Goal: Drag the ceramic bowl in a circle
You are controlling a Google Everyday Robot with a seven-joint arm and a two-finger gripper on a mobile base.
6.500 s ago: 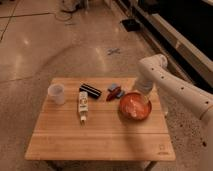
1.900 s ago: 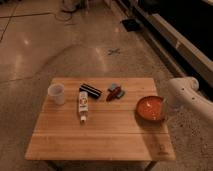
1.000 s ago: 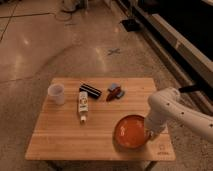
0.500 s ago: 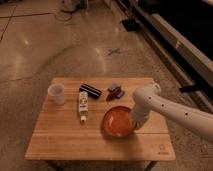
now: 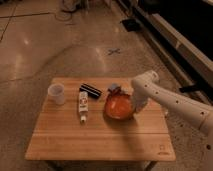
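Ceramic bowl (image 5: 118, 105) sat upright on the wooden table (image 5: 100, 135), right of center, in the back half of the tabletop. Orange-red, glossy, the widest item on the surface.

Gripper (image 5: 135, 111) was down at the bowl's right rim, the white arm (image 5: 170, 100) reaching in from the right edge of the view and bending down to it. It was in contact with the rim, but whether the gripper was spread, pressed together or pinching the rim: cannot tell from this view.

Just behind the bowl's back edge lay a small grey-blue and red object (image 5: 114, 88), close to or touching the rim; can't resolve which. Left of that, a dark flat bar-shaped item (image 5: 90, 90) lay at an angle. A white tube or bottle with a label (image 5: 83, 104) lay on its side just left of the bowl, long axis running front to back, a narrow gap between them. Translucent white cup (image 5: 56, 93) stood upright near the table's back-left corner, well apart from the bowl.

Table stood on a polished speckled floor (image 5: 60, 40) with a small cross mark (image 5: 114, 51) behind it.
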